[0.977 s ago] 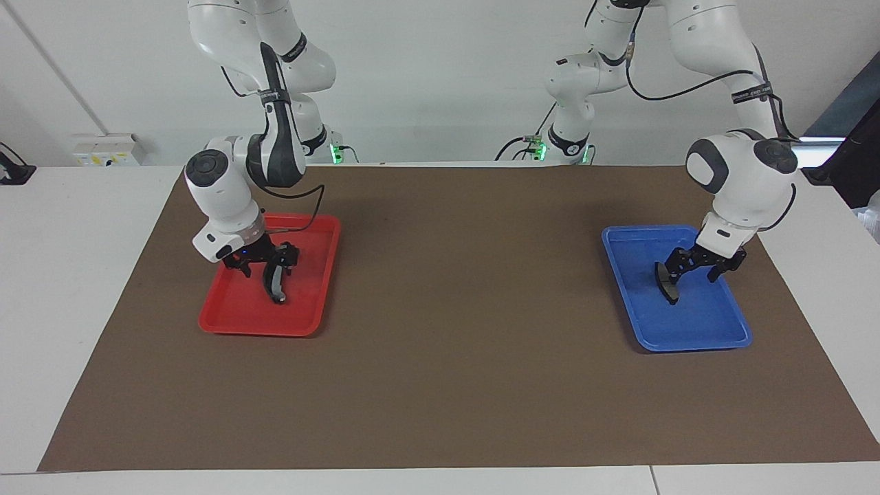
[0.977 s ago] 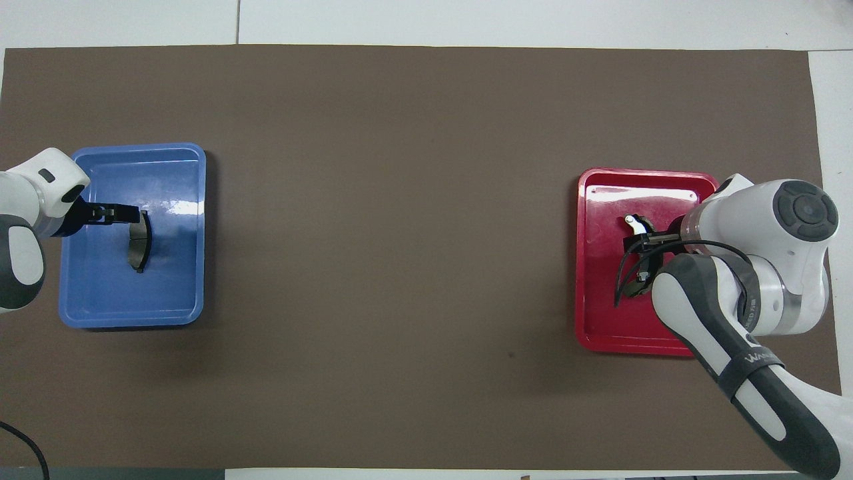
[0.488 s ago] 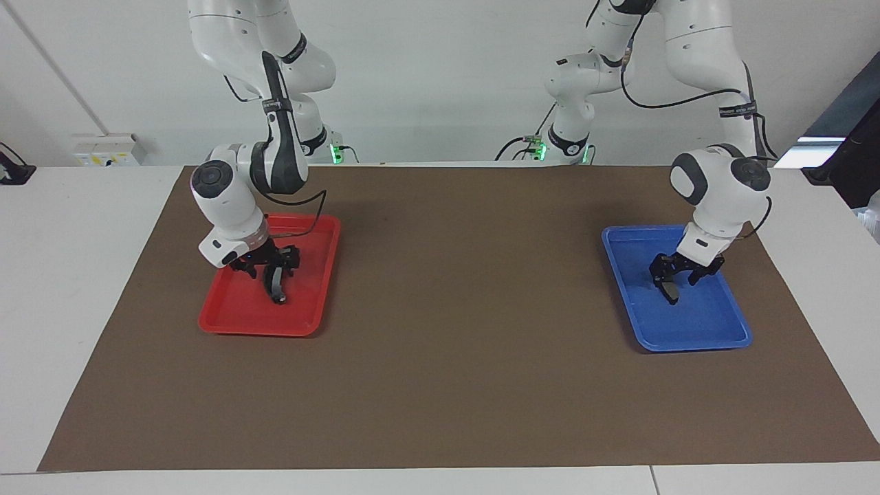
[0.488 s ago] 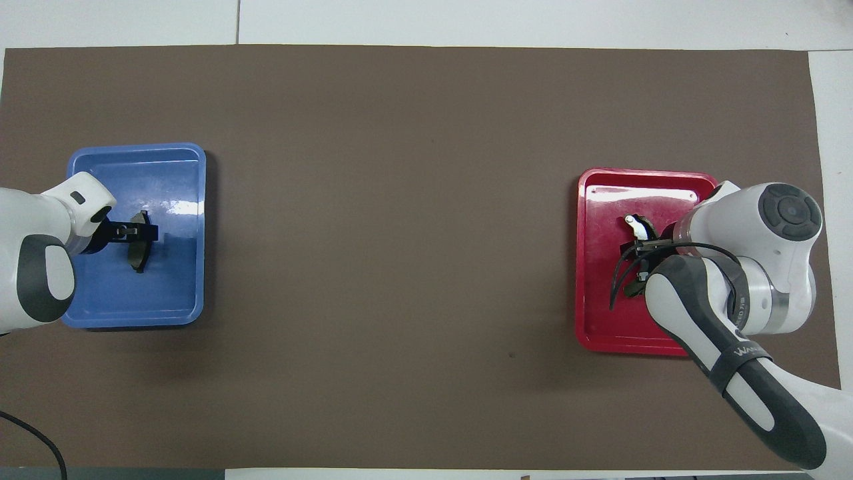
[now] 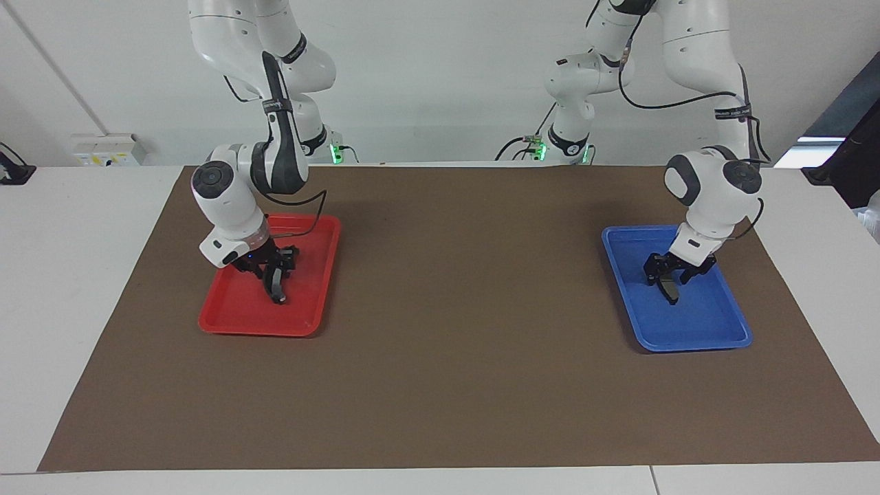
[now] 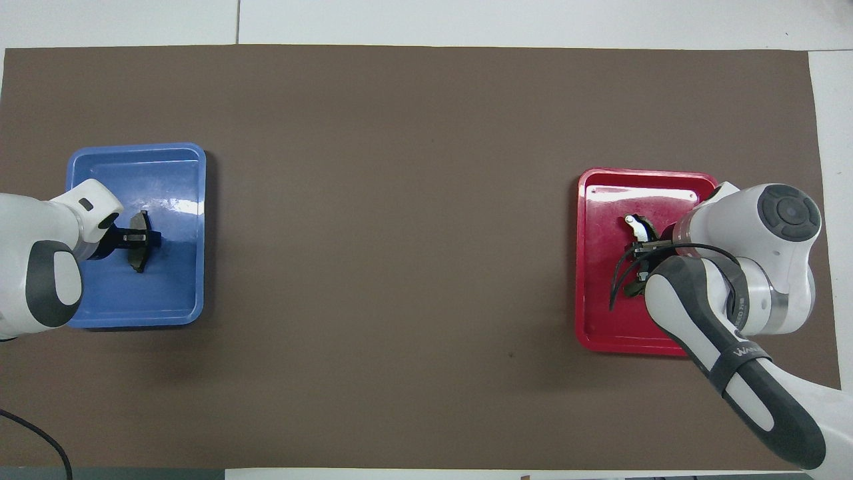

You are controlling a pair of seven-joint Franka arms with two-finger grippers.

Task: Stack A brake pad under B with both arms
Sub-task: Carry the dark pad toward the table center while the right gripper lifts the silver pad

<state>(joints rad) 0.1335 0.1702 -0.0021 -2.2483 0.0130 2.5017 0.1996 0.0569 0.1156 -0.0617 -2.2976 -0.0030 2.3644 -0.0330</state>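
Facing view: both arms are down in their trays, so the step in hand looks like the two pick-ups; no stacking has begun. The left gripper (image 5: 670, 280) is low in the blue tray (image 5: 715, 337), at the left arm's end of the table, its fingers straddling the A brake pad (image 5: 670, 292), which lies on the tray floor about midway between the table's edges. The right gripper (image 5: 273, 269) is low in the red tray (image 5: 234, 323), at the right arm's end, straddling B (image 5: 276, 289), the curved pad with a grey strip. Whether either set of fingers has closed on its pad I cannot tell. Overhead view: the left gripper (image 6: 136, 237) lies across the middle of the A brake pad (image 6: 140, 257), inside the blue tray (image 6: 180, 300). The right gripper (image 6: 641, 257) is mostly hidden under its own wrist; both ends of B (image 6: 638, 225) show on the red tray (image 6: 600, 320). Judged next: confirm firm grips, lift both pads clear of the rims, carry them to the open brown mat (image 6: 400, 233), and set A down first so that B can go on top.
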